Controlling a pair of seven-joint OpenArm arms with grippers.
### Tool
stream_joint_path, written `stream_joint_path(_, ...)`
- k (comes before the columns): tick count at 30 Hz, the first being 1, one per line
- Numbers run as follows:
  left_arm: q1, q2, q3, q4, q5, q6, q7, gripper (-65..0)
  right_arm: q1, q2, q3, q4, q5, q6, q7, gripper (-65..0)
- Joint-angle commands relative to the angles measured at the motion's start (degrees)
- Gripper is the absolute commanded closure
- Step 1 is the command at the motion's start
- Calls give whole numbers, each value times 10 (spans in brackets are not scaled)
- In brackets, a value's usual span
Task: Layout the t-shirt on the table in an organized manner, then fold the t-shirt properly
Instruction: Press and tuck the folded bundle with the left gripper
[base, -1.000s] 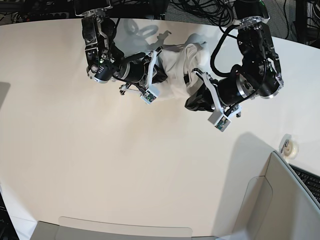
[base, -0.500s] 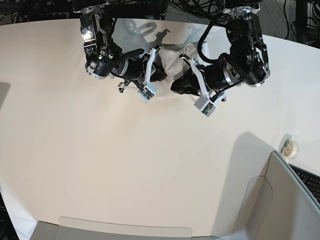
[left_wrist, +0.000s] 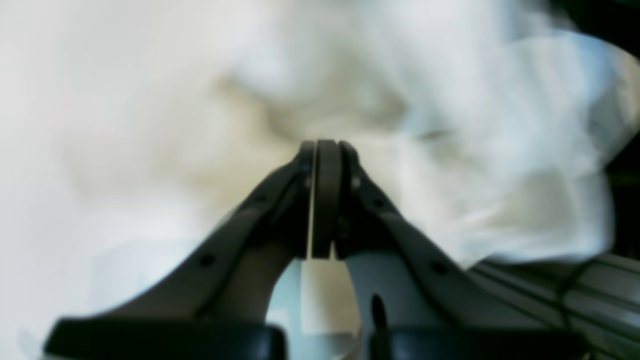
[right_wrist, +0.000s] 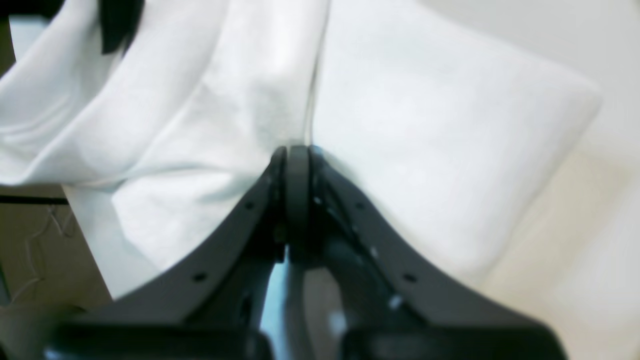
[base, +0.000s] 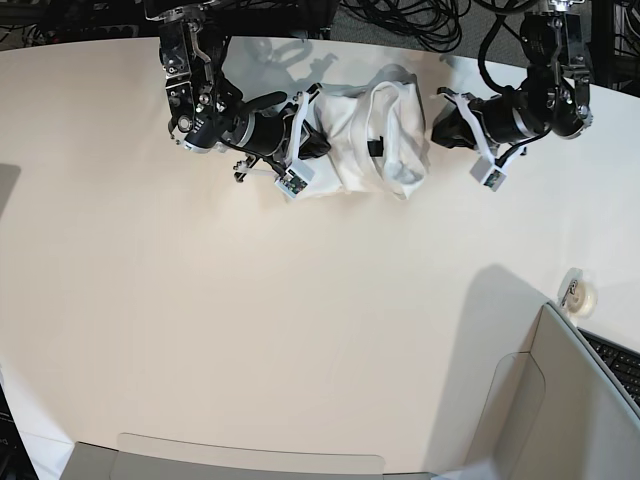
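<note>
The white t-shirt (base: 365, 135) lies bunched near the far edge of the off-white table (base: 300, 320), with folds and a looped hem showing and a black patch in sight. My right gripper (base: 320, 140) is at its left edge. In the right wrist view this gripper (right_wrist: 298, 147) is shut on a fold of the t-shirt (right_wrist: 425, 125). My left gripper (base: 438, 118) sits at the cloth's right edge. In the blurred left wrist view its jaws (left_wrist: 322, 144) are pressed together with the t-shirt (left_wrist: 500, 125) just beyond the tips. Whether cloth is pinched there does not show.
A small round roll (base: 578, 295) lies near the table's right edge. Grey-beige panels (base: 570, 400) stand at the lower right and along the near edge (base: 250, 465). A keyboard (base: 620, 362) sits far right. Cables (base: 400, 20) hang behind the far edge.
My left arm has swung from over the shirt's middle out to its right side, uncovering the cloth, which now lies wider. My right arm has stayed nearly in place.
</note>
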Motion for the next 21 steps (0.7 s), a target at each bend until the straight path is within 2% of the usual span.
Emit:
stream_joint_path(1, 1, -7, -22, 10, -12, -2, -7, 0, 3, 2, 2, 20, -5, 1, -8, 0)
stream_joint_path(7, 6, -8, -114, 23, -15, -2, 0, 0, 1, 2, -1, 91, -5, 1, -9, 0)
stream_joint_path(11, 15, 7, -170, 103, -28, -4, 70, 0, 1, 1, -2, 91, -6, 1, -9, 0)
stream_joint_path(13, 14, 23, -189, 148, -67, -4, 107, 0, 1, 1, -2, 79, -6, 1, -9, 0)
stream_joint_path(18, -50, 53, -192, 150, -207, -1, 109, 0, 2, 1, -2, 46, -6, 1, -7, 0)
stream_joint_path(21, -50, 75, -157, 148, -227, -1, 109, 0, 1, 0, -2, 34, -6, 1, -5, 0)
